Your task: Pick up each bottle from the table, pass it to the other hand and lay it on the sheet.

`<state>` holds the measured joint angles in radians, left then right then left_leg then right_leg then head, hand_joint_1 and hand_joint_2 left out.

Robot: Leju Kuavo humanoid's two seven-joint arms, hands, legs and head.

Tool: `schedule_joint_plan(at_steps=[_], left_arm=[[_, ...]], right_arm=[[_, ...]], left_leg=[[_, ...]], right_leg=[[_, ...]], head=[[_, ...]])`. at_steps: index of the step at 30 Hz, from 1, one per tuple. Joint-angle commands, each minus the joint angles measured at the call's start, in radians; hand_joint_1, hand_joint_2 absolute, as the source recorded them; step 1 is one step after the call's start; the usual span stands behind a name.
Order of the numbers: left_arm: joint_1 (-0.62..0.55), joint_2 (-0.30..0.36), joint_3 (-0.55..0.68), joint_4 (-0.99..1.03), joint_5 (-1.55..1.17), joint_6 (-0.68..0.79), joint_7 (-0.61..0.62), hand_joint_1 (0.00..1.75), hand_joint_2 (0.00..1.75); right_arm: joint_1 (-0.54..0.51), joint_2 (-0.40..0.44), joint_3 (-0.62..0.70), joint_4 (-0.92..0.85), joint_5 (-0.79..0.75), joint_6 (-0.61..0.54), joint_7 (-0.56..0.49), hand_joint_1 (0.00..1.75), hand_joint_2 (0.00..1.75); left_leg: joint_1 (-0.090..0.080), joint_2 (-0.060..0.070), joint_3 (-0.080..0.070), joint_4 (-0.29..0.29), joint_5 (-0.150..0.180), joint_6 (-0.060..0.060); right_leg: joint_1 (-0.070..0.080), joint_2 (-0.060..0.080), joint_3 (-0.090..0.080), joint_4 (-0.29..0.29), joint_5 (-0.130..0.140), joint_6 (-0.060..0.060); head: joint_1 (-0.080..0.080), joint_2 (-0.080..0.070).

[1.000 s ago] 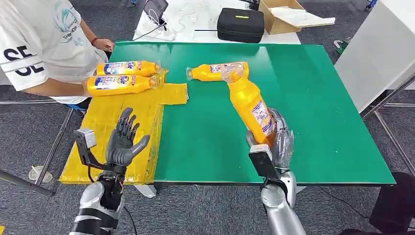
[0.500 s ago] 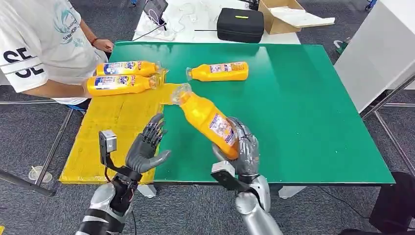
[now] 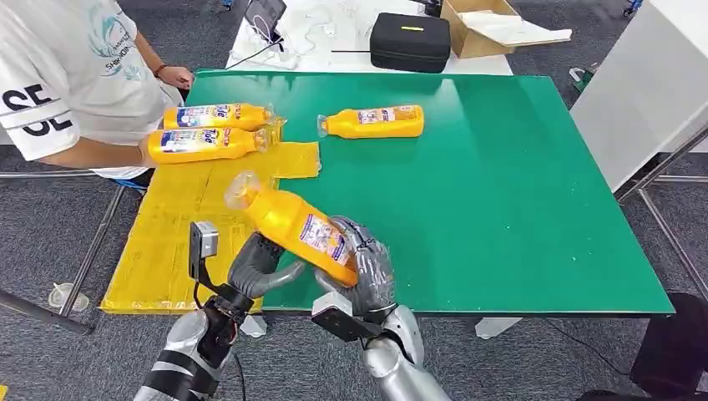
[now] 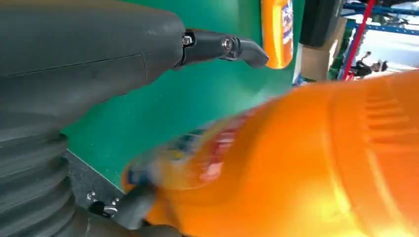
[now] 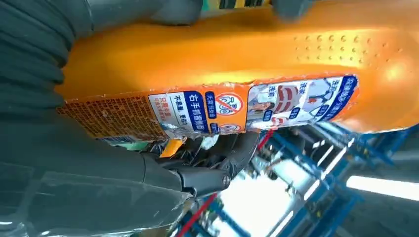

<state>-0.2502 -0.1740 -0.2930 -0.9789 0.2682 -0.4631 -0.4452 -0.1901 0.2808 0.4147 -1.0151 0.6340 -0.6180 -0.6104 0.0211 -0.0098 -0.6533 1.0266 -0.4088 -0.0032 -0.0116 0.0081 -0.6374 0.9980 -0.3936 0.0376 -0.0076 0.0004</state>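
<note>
My right hand (image 3: 367,267) grips an orange bottle (image 3: 292,225) by its base, tilted with the cap up and to the left over the table's front edge. My left hand (image 3: 255,263) is right under the bottle's middle, thumb and fingers apart on either side of it. The left wrist view shows the blurred bottle (image 4: 296,163) close to the spread fingers (image 4: 237,47). The label (image 5: 237,106) is clear in the right wrist view. Two bottles (image 3: 219,116) (image 3: 204,144) lie on the yellow sheet (image 3: 192,217). One more bottle (image 3: 373,122) lies on the green table (image 3: 501,184).
A person (image 3: 75,75) sits at the table's far left, with a forearm beside the bottles on the sheet. Behind the green table stand a black case (image 3: 410,42) and a cardboard box (image 3: 493,25). A white panel (image 3: 643,83) is at the right.
My right hand has carried the bottle leftward and nearer, from the table's right half to the sheet's edge. My left hand has moved right and now sits under the bottle.
</note>
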Motion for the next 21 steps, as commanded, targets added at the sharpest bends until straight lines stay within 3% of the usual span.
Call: schedule_joint_plan(at_steps=[1, 8, 16, 17, 21], left_arm=[[-0.033, 0.024, 0.006, 0.035, 0.031, 0.012, 0.005, 0.0, 1.75], [-0.007, 0.024, 0.063, -0.025, 0.091, 0.016, 0.014, 0.0, 1.75], [-0.002, 0.038, 0.044, -0.035, 0.075, -0.002, 0.041, 0.0, 1.75], [-0.016, 0.066, -0.056, -0.01, -0.04, -0.044, -0.031, 1.75, 1.75], [-0.025, 0.069, -0.076, 0.004, -0.055, -0.055, -0.041, 1.75, 1.75]], right_arm=[[-0.04, 0.007, 0.074, 0.154, -0.021, 0.013, -0.008, 1.75, 1.75], [-0.034, 0.0, 0.087, 0.163, -0.035, 0.028, 0.005, 1.75, 1.75], [-0.041, 0.003, 0.09, 0.166, -0.043, 0.028, -0.002, 1.75, 1.75], [-0.087, 0.009, 0.084, 0.162, -0.052, 0.014, -0.001, 1.75, 1.75], [-0.104, 0.009, 0.081, 0.159, -0.053, 0.018, 0.006, 1.75, 1.75]], left_leg=[[0.0, 0.002, 0.005, -0.001, -0.001, 0.001], [0.0, 0.002, 0.006, -0.001, -0.002, 0.001], [0.0, 0.003, 0.005, -0.001, -0.002, 0.001], [0.0, 0.002, 0.003, -0.001, -0.001, 0.001], [0.0, 0.002, 0.002, -0.001, -0.001, 0.001]], right_leg=[[0.001, 0.0, 0.005, -0.001, -0.001, -0.001], [0.0, 0.001, 0.006, -0.001, -0.001, -0.001], [0.0, 0.001, 0.004, -0.001, -0.001, -0.002], [0.0, 0.0, 0.003, -0.001, -0.001, -0.001], [0.0, 0.0, 0.002, 0.0, 0.0, -0.001]], head=[[0.0, 0.0], [0.0, 0.0], [0.0, 0.0], [0.0, 0.0], [0.0, 0.0]])
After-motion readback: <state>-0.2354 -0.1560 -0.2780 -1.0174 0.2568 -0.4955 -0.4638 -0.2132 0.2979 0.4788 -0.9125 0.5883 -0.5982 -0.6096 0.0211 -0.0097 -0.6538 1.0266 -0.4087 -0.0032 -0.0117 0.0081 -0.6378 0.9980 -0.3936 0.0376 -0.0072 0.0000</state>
